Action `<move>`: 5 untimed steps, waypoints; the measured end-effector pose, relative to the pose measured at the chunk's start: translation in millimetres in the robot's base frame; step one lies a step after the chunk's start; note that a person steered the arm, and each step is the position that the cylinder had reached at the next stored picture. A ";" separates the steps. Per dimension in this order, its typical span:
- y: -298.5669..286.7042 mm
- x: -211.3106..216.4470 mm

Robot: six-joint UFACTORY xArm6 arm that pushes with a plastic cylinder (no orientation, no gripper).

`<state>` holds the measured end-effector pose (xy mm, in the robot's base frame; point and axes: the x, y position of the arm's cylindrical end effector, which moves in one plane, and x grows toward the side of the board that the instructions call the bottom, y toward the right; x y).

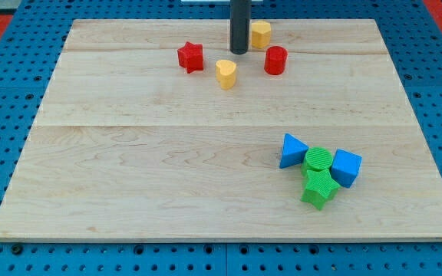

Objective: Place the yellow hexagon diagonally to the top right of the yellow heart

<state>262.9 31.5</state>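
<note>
The yellow hexagon point(261, 34) stands near the view's top, just right of centre. The yellow heart point(225, 73) lies lower and to its left, so the hexagon is diagonally up and right of the heart. My tip point(239, 52) rests on the board just left of the hexagon, close to its lower left side, and above and right of the heart. Whether the tip touches the hexagon I cannot tell.
A red star point(191, 57) lies left of the heart. A red cylinder point(275, 60) lies below right of the hexagon. At the lower right sit a blue triangle point(291, 150), a green cylinder point(318, 160), a green star point(318, 188) and a blue cube point(346, 167).
</note>
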 end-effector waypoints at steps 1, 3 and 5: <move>-12.6 -14.9; -8.3 -36.7; 19.6 -18.1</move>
<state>244.8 51.1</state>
